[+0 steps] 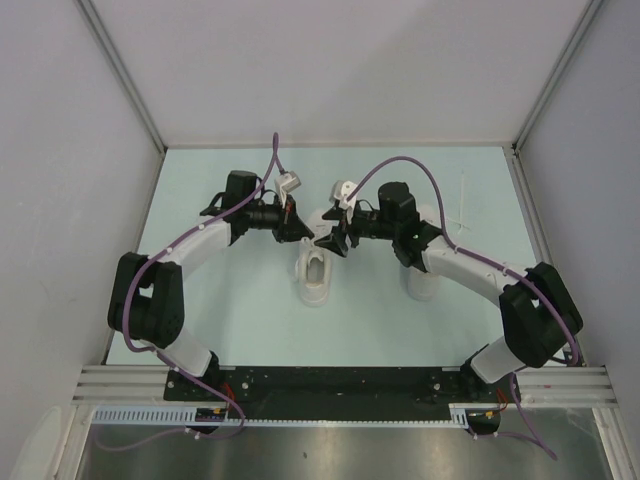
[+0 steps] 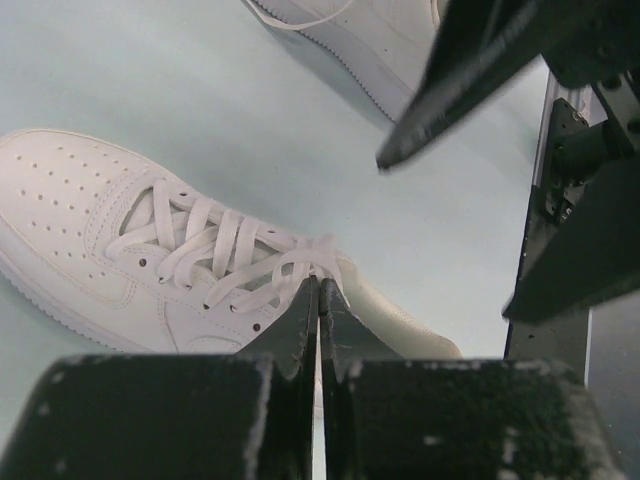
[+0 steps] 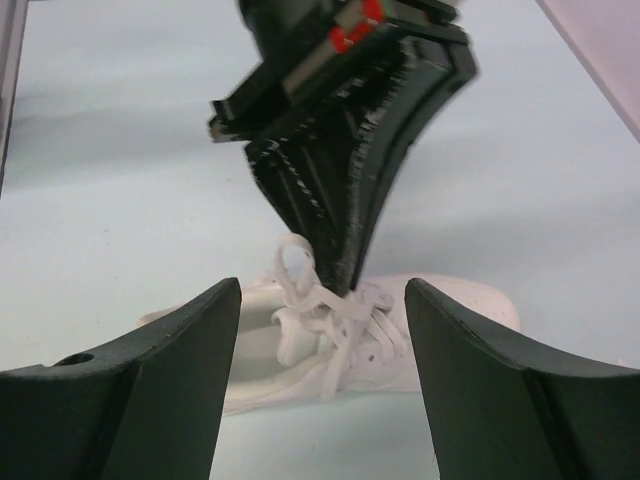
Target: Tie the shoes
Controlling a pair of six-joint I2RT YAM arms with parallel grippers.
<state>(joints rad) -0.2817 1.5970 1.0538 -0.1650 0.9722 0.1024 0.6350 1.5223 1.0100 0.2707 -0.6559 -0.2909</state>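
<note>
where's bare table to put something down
Free: the far strip of table up to the back wall, and the near strip between the middle shoe and base rail. Crowded: mid-table, where left pincer and right pincer meet over that shoe.

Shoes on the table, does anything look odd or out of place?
Nothing spilled or damaged. A thin white lace trails from the right-hand shoe onto the table beside the right arm. The left claw is shut on a lace of the middle shoe.

just a pale green table boxed in by plain grey walls. silver metal rail runs along its near edge.
</note>
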